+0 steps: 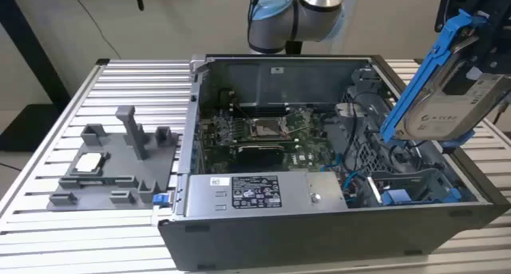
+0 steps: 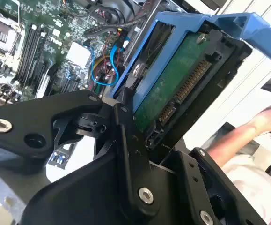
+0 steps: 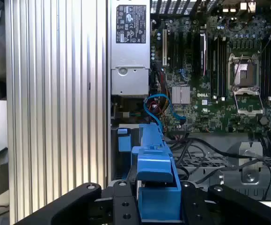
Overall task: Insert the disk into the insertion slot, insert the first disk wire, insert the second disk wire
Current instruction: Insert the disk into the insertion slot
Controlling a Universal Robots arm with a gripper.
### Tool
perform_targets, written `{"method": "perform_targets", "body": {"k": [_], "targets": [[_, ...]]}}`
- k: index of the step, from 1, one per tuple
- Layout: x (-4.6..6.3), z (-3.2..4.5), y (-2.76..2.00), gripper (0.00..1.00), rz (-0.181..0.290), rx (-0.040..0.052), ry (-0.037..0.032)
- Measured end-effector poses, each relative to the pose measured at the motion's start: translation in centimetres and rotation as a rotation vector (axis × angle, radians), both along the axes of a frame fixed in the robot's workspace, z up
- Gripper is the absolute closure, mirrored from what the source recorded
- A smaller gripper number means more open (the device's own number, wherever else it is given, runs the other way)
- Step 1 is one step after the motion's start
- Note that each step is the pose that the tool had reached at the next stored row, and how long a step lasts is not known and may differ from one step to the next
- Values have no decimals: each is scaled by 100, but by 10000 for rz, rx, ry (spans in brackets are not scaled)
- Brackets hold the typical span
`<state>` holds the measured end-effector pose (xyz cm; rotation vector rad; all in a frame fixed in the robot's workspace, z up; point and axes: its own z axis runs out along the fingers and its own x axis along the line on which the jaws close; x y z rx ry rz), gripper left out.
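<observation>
A slatted aluminium table (image 1: 48,226) is seen carrying an open computer case (image 1: 319,238), with a pale wall behind it. The disk (image 1: 451,109) is held above the case at the exterior view's right, steeply tilted and well clear of the insertion slot (image 1: 411,187) below it. It is shown as a flat silver-grey drive with a white label, clipped into a bright blue carrier frame. In the second wrist view its green circuit-board underside and its row of connector pins are turned towards the camera. The gripper (image 1: 479,61) is closed on the disk, its black fingers (image 3: 121,206) pressed against both sides of the blue frame.

Inside the case, a green motherboard (image 1: 264,133) is laid flat on the floor, and a silver power-supply box (image 1: 255,193) is set along the near wall. Blue cables (image 2: 102,65) are looped beside the slot, whose blue rails and tabs are visible at the case's near corner. At the exterior view's left, a grey fixture tray (image 1: 112,166) is placed on the table, with a small pale part (image 1: 90,161) seated in one of its pockets. A person's hand (image 2: 268,119) is caught at the edge of the second wrist view.
</observation>
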<state>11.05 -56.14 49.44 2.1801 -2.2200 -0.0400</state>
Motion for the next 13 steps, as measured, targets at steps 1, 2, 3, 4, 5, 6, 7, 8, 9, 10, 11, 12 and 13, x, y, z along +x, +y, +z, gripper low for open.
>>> {"method": "perform_targets", "body": {"k": [1, 2, 3, 4, 5, 6, 7, 8, 9, 10, 11, 12, 13], "targets": [[0, 0, 0, 67, 0, 0, 0], [0, 0, 0, 67, 0, 0, 0], [0, 0, 0, 67, 0, 0, 0], [0, 0, 0, 67, -1, 0, 0], [0, 0, 0, 67, 0, 0, 0], [0, 0, 0, 67, 0, 0, 0], [0, 0, 0, 67, 0, 0, 0], [0, 0, 0, 67, 0, 0, 0], [0, 0, 0, 67, 0, 0, 0], [0, -1, 0, 67, 0, -1, 0], [0, -4, 0, 67, 0, -2, -4], [0, -7, -1, 67, 1, -4, -18], [0, -13, -2, 67, 0, -4, -44]]}}
